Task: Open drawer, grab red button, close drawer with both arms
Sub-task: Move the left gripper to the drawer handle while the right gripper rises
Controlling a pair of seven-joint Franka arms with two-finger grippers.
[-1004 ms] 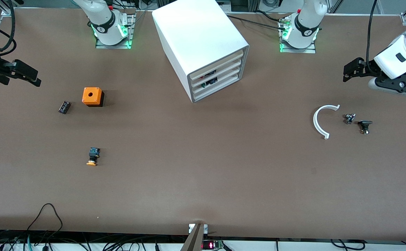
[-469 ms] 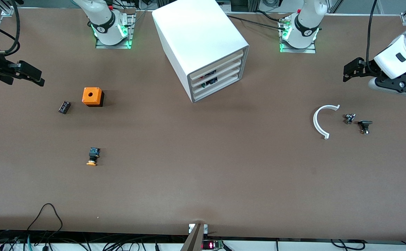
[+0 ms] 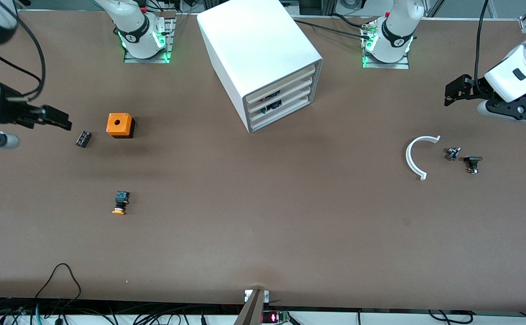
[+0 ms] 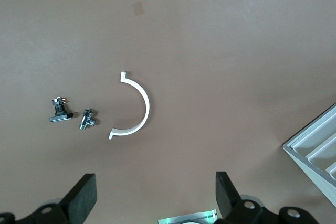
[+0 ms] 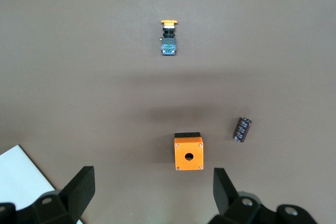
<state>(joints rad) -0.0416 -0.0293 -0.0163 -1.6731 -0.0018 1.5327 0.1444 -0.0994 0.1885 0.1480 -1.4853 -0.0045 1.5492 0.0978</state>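
Observation:
The white cabinet (image 3: 258, 49) stands at the table's middle, between the arm bases. Its white tray drawers (image 3: 297, 92) are all pushed in. Small dark parts with a spot of red show through the front cut-outs (image 3: 272, 96); I cannot make out the red-capped button. My right gripper (image 3: 62, 121) is open and empty, over the table at the right arm's end beside a black cylinder (image 3: 83, 138); its wrist view shows its own gripper (image 5: 152, 192) wide open. My left gripper (image 3: 453, 92) hangs open and empty at the left arm's end, also wide open in the left wrist view (image 4: 155, 192).
An orange box with a hole (image 3: 120, 125) and an orange-capped button (image 3: 119, 203) lie toward the right arm's end. A white arc piece (image 3: 414, 158) and two small dark parts (image 3: 452, 153) (image 3: 472, 163) lie under the left gripper's side.
My right gripper has moved in from the table's end toward the black cylinder and orange box. The left arm has not moved.

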